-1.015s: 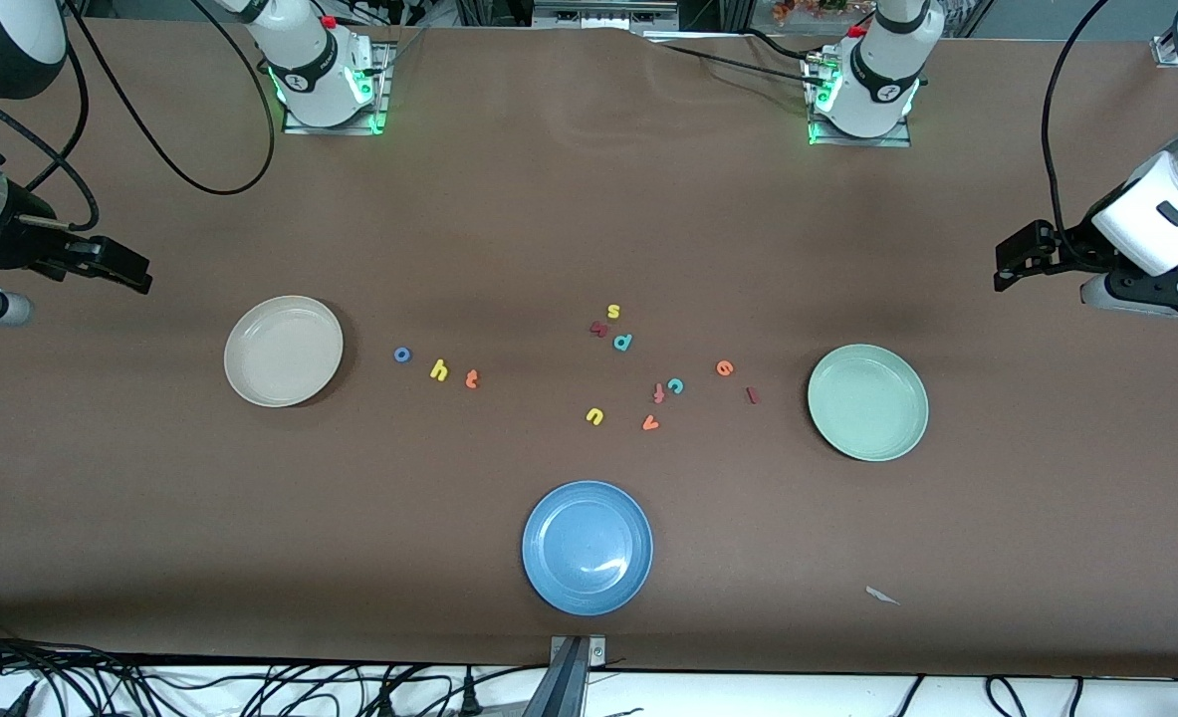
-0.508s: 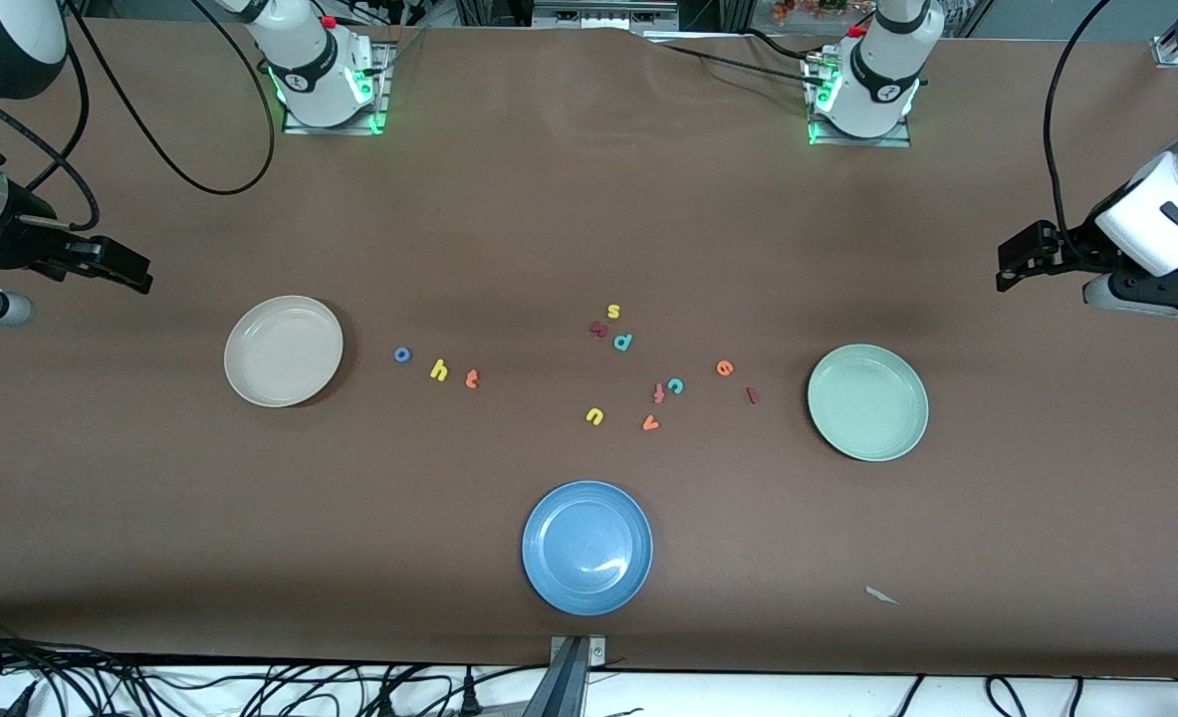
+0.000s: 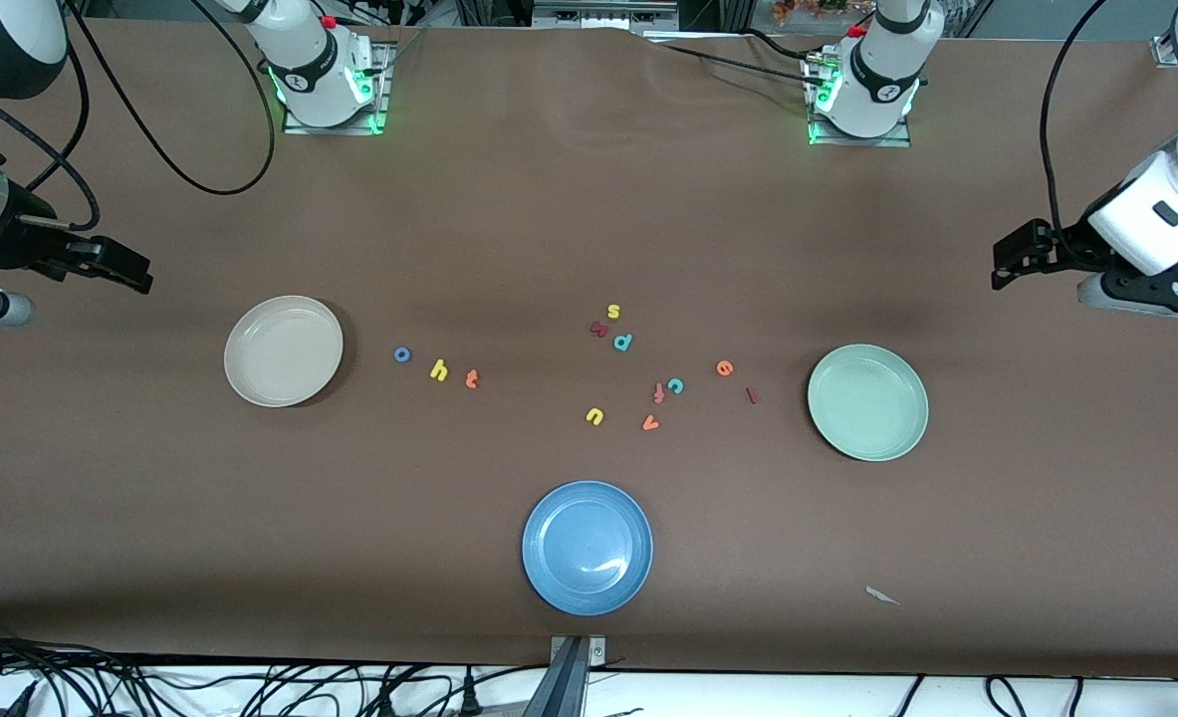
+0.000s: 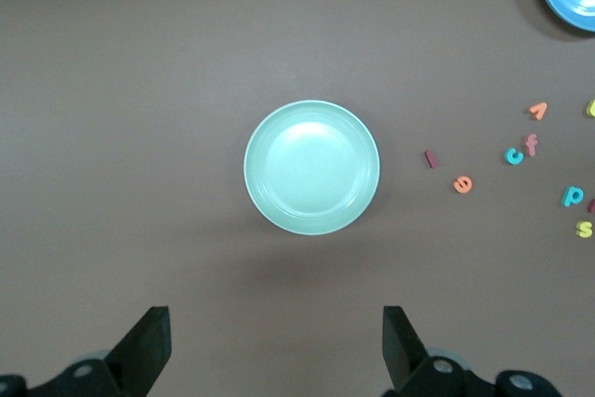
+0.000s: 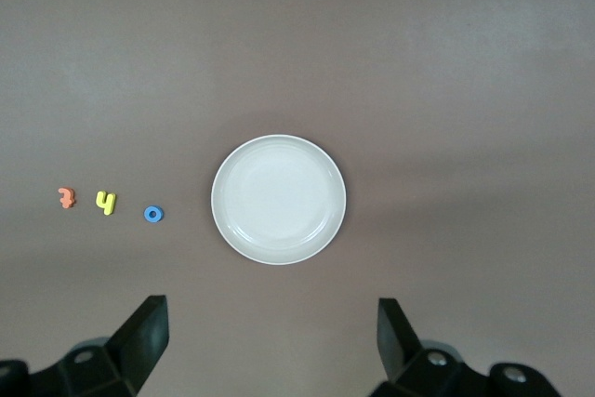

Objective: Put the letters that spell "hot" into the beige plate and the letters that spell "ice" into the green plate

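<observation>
Blue o [image 3: 402, 355], yellow h [image 3: 438, 370], orange t [image 3: 471, 378] lying flat at beige plate's [image 3: 250, 383] three o'clock; orange e [image 3: 725, 368], dark red i [image 3: 752, 395], teal c [image 3: 675, 386] at green plate's [image 3: 837, 428] nine o'clock.

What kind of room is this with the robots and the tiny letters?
Probably a robot lab. Four robot arms are bolted to a long brown table, loose cables trail along its edge, and foam letters lie between a beige plate, a green plate and a blue plate, like a practice exercise.

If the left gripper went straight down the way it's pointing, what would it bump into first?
Probably bare table. The open left gripper points down just short of the green plate, though depth is hard to judge.
</observation>
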`<state>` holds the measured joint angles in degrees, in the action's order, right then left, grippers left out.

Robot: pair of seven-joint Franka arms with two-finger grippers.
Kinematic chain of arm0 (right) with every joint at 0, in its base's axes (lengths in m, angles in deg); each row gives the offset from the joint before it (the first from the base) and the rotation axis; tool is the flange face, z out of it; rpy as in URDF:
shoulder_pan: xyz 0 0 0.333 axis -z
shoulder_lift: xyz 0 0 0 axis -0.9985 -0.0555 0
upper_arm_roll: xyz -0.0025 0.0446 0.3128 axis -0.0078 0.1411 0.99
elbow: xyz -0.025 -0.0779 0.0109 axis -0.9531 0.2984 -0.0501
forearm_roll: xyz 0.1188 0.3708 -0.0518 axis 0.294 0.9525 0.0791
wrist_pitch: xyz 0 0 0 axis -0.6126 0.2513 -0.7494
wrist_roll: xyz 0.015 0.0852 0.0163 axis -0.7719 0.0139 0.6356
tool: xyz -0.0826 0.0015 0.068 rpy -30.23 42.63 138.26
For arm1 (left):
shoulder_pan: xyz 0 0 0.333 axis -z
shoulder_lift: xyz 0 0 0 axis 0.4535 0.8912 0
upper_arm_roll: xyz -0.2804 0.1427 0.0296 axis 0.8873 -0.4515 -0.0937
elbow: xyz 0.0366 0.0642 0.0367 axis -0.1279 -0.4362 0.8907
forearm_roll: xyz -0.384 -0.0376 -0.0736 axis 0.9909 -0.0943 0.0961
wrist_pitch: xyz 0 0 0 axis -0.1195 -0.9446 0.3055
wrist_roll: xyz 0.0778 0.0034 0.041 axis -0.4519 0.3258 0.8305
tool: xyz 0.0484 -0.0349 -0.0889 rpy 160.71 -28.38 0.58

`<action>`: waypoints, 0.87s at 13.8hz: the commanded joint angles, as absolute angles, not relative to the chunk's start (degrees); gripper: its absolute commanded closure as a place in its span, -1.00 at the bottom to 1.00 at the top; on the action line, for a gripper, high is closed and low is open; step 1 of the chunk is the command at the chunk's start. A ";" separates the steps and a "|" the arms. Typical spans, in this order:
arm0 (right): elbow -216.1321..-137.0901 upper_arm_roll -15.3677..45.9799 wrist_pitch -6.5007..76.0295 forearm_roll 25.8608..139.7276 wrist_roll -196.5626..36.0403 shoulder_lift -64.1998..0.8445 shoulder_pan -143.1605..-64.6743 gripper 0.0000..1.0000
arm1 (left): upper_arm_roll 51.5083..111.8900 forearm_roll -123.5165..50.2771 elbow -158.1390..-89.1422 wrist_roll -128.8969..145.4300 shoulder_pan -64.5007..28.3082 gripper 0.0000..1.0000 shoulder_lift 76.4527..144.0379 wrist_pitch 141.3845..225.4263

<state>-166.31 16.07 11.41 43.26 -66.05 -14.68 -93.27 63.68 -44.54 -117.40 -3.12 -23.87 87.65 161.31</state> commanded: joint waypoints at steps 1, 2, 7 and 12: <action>-166.97 16.36 11.43 42.52 -65.12 -14.01 -93.41 -0.99 | 65.56 -40.88 -115.51 -4.07 -21.71 -1.00 88.67 158.44; -166.80 16.36 11.43 42.52 -65.03 -14.01 -93.50 -0.99 | 66.53 -41.13 -115.42 -4.07 -20.39 -1.00 89.54 158.44; -166.62 16.45 14.84 44.09 -57.83 -16.64 -99.72 -0.99 | 67.42 -40.25 -114.81 -5.65 -16.52 -1.00 99.44 158.97; -166.89 16.62 18.63 48.06 -57.83 -24.89 -104.83 -0.99 | 69.79 -39.37 -112.26 -8.02 -11.43 -1.00 111.94 172.99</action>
